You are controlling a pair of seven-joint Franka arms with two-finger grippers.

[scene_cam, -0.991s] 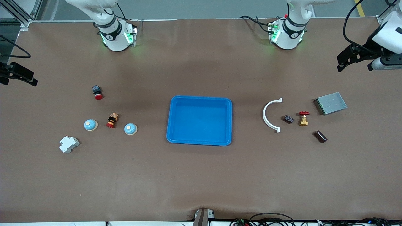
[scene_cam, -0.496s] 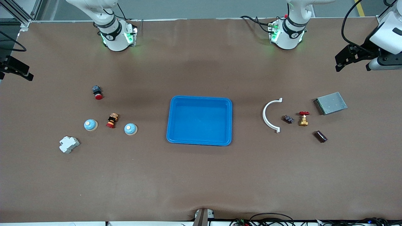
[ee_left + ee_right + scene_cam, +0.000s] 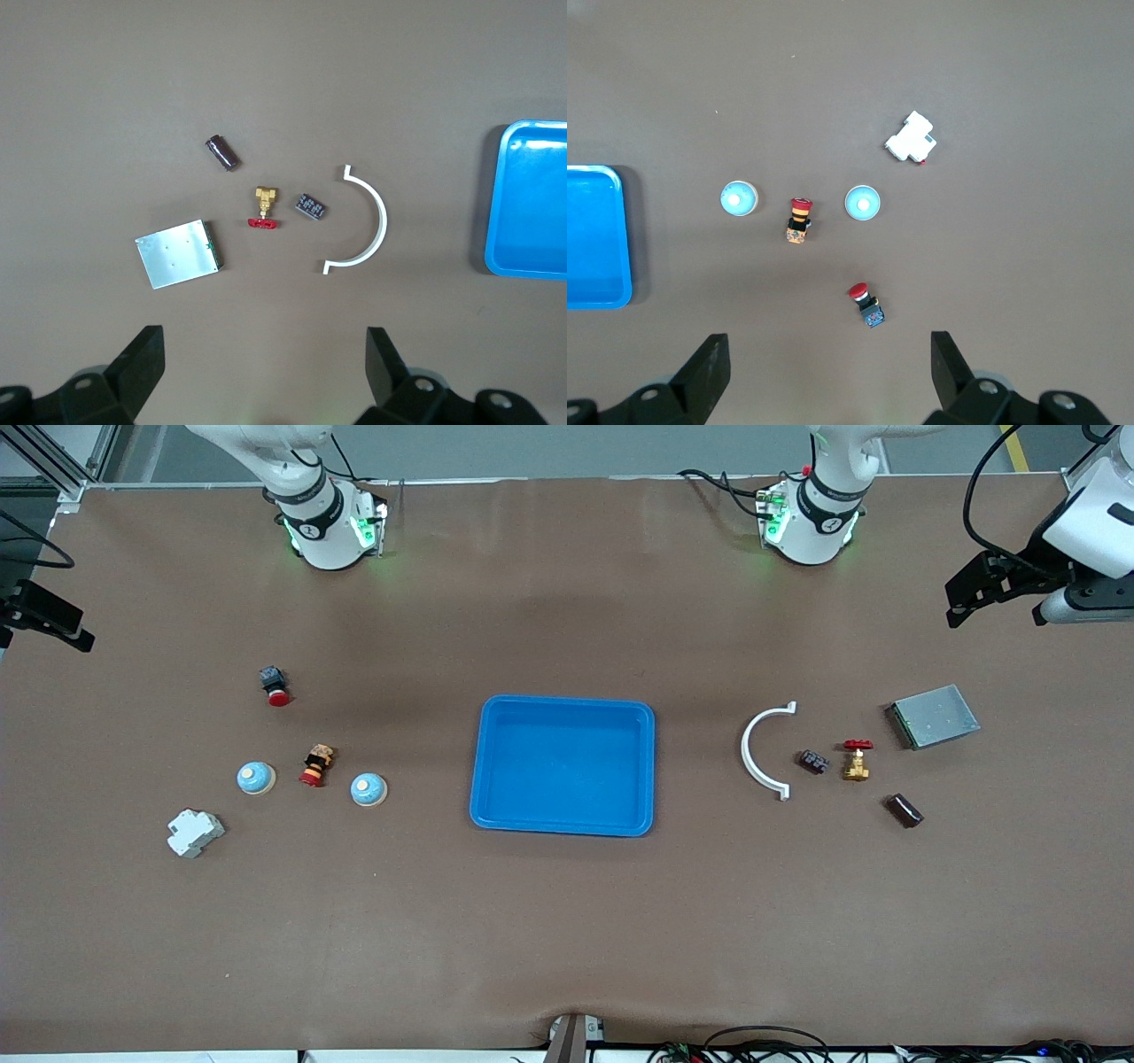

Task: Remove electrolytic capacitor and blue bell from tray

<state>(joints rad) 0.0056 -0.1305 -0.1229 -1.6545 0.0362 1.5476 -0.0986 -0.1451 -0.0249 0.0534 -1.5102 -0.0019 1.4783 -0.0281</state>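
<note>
The dark brown cylindrical capacitor [image 3: 904, 810] lay on its side on the brown table [image 3: 567, 921], toward the left arm's end, its long axis running diagonally — one end toward the brass valve with a red handwheel [image 3: 856, 758]. 2 pale blue dome bells with cream bases [image 3: 368, 789] [image 3: 256, 778] stood upright toward the right arm's end, 1 on each side of the red-capped push button with an orange body [image 3: 315, 766]. 1 empty blue plastic tray [image 3: 564, 812] sat between the groups. The left gripper [image 3: 979, 589] was held high over its end of the table, jaws wide, nothing held. The right gripper [image 3: 40, 615] was likewise raised, wide and empty.
</note>
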